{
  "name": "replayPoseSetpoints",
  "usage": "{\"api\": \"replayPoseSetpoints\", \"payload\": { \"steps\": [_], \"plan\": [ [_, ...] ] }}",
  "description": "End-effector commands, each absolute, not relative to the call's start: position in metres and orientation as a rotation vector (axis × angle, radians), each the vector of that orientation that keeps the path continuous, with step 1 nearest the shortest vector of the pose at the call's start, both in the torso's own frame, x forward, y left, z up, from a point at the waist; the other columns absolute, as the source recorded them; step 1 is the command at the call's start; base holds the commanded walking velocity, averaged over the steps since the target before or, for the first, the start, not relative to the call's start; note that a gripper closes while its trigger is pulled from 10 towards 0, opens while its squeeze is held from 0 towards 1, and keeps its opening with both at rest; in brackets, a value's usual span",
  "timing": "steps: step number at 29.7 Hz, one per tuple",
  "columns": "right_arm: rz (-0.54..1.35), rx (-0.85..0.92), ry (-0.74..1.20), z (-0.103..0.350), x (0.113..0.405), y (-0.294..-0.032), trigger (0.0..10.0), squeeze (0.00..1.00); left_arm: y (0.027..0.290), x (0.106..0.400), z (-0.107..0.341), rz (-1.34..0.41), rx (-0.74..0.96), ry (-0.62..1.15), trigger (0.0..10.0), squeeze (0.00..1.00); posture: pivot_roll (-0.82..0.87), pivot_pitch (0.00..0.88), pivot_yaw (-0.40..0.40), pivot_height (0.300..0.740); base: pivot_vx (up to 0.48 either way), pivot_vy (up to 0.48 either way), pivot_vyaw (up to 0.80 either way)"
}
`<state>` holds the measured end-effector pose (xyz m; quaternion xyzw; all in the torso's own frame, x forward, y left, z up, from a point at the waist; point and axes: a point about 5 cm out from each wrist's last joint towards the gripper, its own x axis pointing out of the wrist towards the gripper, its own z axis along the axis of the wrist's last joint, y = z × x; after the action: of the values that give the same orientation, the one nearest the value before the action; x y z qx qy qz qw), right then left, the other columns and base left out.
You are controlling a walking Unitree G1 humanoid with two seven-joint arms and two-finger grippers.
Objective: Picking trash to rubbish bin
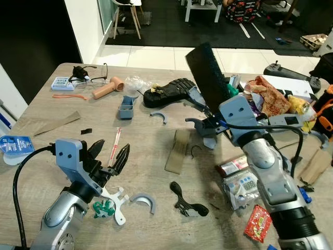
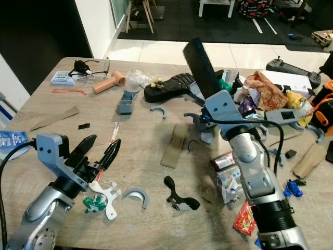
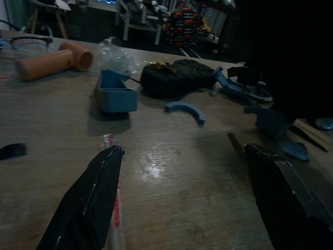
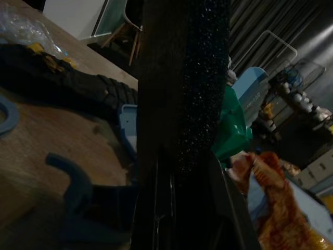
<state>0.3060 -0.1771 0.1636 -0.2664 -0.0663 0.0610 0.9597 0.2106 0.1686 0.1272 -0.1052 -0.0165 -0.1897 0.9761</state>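
My right gripper (image 1: 212, 107) is shut on a long black rough-faced strip (image 1: 207, 72) and holds it upright above the middle of the wooden table (image 1: 151, 172). In the right wrist view the black strip (image 4: 187, 78) runs up between the fingers (image 4: 156, 208). My left gripper (image 1: 110, 155) hangs open just above the table near its front left. A thin red-and-white wrapper stick (image 1: 115, 144) lies under and just beyond the left gripper, and the same stick (image 3: 113, 208) lies by one finger (image 3: 88, 203) in the left wrist view.
Scattered on the table are a black shoe sole (image 1: 170, 91), a blue box (image 1: 126, 108), a tan tube (image 1: 108, 87), glasses (image 1: 89, 78), a cardboard strip (image 1: 177, 151), a black plastic piece (image 1: 187, 204), a white-and-green part (image 1: 111, 206) and a red packet (image 1: 258, 223). Wrappers pile up at the right (image 1: 270, 96).
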Motion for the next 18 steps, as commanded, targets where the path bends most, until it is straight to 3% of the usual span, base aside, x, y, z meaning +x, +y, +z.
{"api": "replayPoseSetpoints", "payload": {
  "steps": [1, 8, 12, 18],
  "plan": [
    [0.116, -0.522, -0.054, 0.146, 0.304, -0.183, 10.0, 0.00, 0.171, 0.210, 0.123, -0.367, -0.196, -0.010, 10.0, 0.00, -0.12, 0.000, -0.027, 0.740, 0.000, 0.000, 0.00],
    [0.119, -0.537, -0.143, 0.150, 0.306, -0.181, 10.0, 0.00, 0.171, 0.211, 0.120, -0.352, -0.197, 0.006, 10.0, 0.00, -0.11, 0.000, -0.034, 0.740, -0.107, 0.000, 0.00],
    [0.125, -0.609, -0.338, 0.190, 0.311, -0.172, 10.0, 0.00, 0.171, 0.211, 0.120, -0.349, -0.195, 0.012, 10.0, 0.00, -0.11, 0.000, -0.031, 0.740, -0.277, 0.000, 0.00],
    [0.126, -0.604, -0.481, 0.231, 0.314, -0.163, 10.0, 0.00, 0.170, 0.213, 0.118, -0.355, -0.196, 0.028, 10.0, 0.00, -0.12, 0.000, -0.032, 0.740, -0.306, 0.000, 0.00]
  ]
}}
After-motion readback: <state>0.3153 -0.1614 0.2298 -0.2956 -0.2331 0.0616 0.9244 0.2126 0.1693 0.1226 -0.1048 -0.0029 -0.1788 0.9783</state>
